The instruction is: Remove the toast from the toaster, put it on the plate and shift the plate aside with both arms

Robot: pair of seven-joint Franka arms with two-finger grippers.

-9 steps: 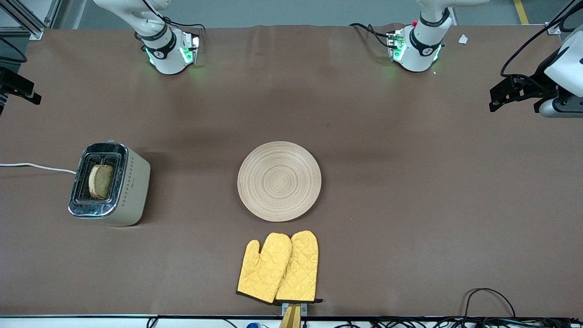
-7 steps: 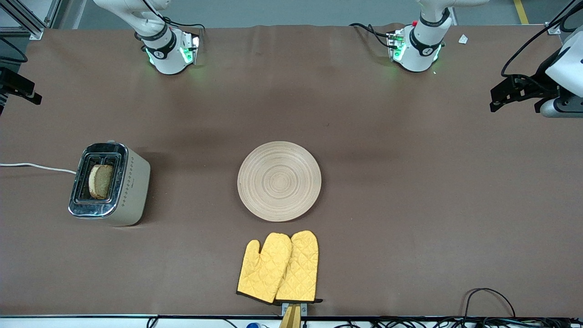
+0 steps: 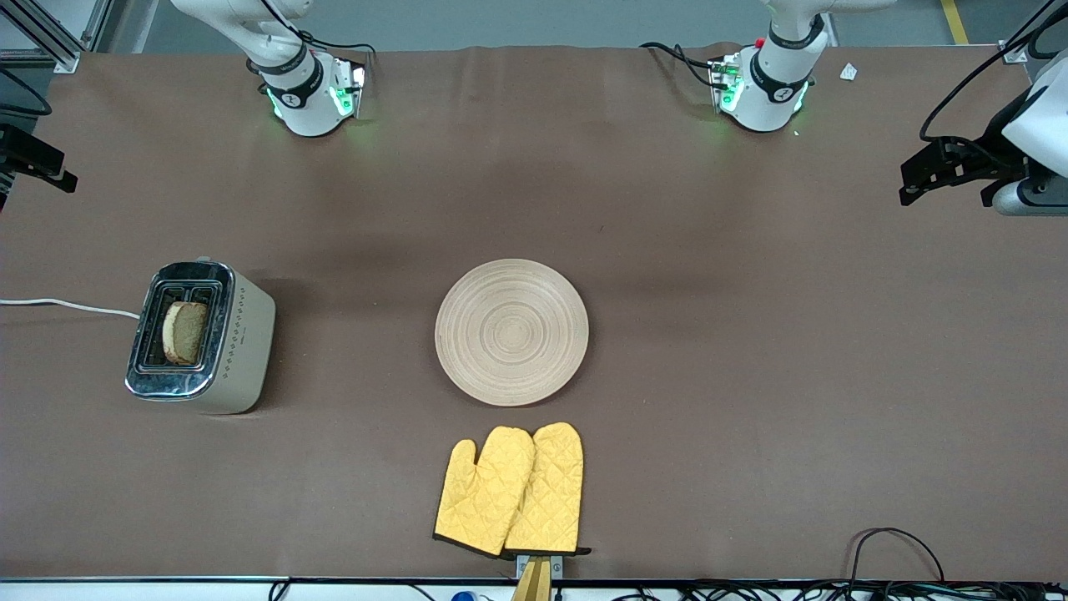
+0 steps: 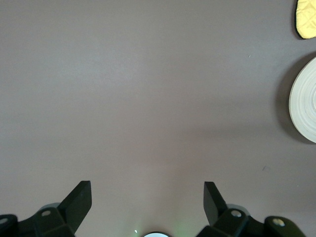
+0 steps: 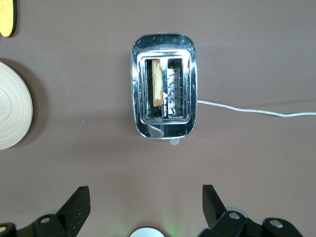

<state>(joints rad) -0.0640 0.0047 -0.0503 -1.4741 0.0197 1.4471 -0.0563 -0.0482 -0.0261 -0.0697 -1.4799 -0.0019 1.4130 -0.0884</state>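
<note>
Seeing toast (image 3: 184, 332) standing in the toaster (image 3: 200, 336) slot, plate (image 3: 511, 331) bare; we note left gripper (image 4: 147, 201) and right gripper (image 5: 144, 205) both spread wide (holding nothing), high over the table.

We've got a cream, chrome-topped two-slot toaster (image 3: 200, 336) toward the right arm's end of the brown table (image 3: 751, 351), its white power cord (image 3: 67, 305) trailing off the edge, and we see two yellow quilted oven mitts (image 3: 511, 490) overlapping near the front camera's edge.
</note>
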